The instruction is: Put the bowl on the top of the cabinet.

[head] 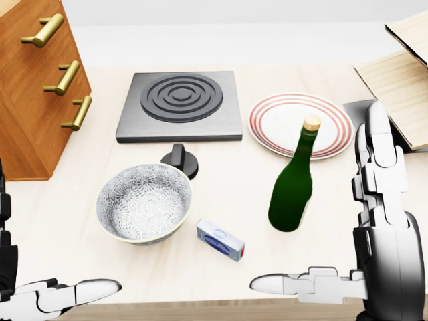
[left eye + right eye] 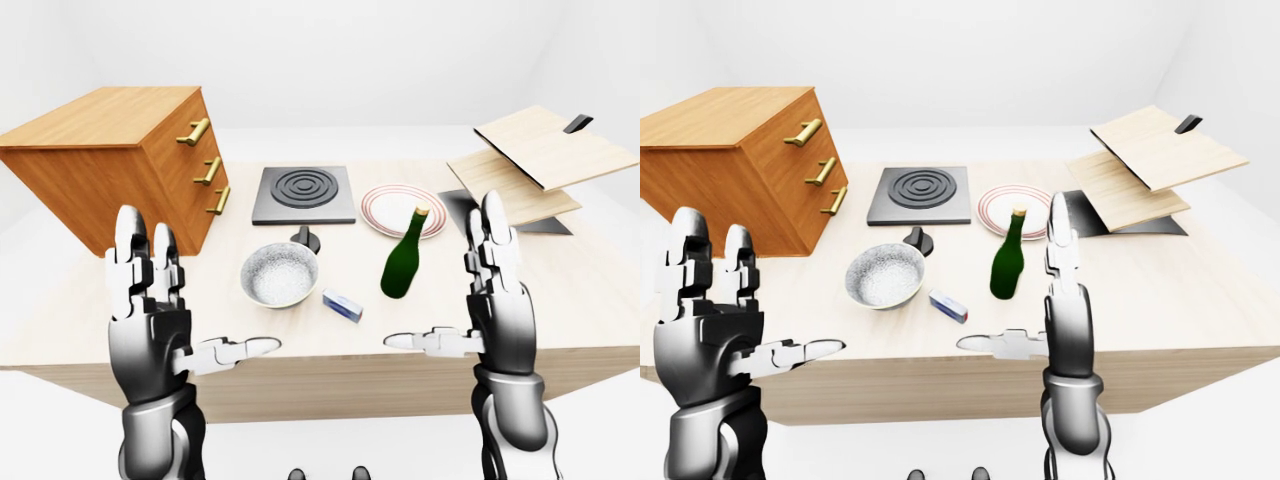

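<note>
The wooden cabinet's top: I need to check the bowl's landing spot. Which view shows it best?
The left-eye view: the wooden cabinet with three brass handles shows its whole flat top. The right-eye view shows it too, cut at the left edge. The head view shows its drawer face but only a sliver of the top.

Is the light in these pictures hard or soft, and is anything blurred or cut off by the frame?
Head view: soft, even light; the bottle and bowl throw only faint shadows on the table; everything is sharp; the left hand is mostly cut off at the frame's edge. Left-eye view: wider, equally sharp; both open hands show whole; the cabinet has a brighter top than its sides; no glare.
</note>
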Robot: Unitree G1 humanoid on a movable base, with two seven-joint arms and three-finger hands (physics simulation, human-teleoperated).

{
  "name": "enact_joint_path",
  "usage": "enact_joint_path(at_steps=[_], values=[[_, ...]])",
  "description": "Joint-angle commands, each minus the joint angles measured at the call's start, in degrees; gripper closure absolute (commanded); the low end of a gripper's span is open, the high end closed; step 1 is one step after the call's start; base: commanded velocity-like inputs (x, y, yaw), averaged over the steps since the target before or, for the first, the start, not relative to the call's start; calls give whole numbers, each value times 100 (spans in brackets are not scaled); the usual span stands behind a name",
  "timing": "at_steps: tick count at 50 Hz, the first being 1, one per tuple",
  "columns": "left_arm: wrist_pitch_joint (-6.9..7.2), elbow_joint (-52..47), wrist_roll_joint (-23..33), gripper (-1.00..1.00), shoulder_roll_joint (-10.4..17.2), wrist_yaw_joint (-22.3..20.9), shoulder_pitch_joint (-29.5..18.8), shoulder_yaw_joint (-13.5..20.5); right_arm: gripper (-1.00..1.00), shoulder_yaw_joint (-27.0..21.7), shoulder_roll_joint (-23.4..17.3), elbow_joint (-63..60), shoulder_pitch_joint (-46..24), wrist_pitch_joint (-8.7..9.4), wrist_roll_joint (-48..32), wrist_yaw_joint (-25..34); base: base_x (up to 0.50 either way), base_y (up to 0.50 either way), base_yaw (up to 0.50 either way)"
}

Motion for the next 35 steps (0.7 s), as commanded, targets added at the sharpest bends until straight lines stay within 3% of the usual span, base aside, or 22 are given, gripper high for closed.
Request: enact_joint_path(at_steps=[1, 35], values=[[0, -52, 52, -100, 12, 54, -39, 57, -100, -38, 31, -94, -29, 0, -74, 1, 0, 50, 0], [0, 72, 33, -100, 33, 13, -19, 8, -100, -22, 27, 89, 11, 0, 14, 5, 0, 50, 0]])
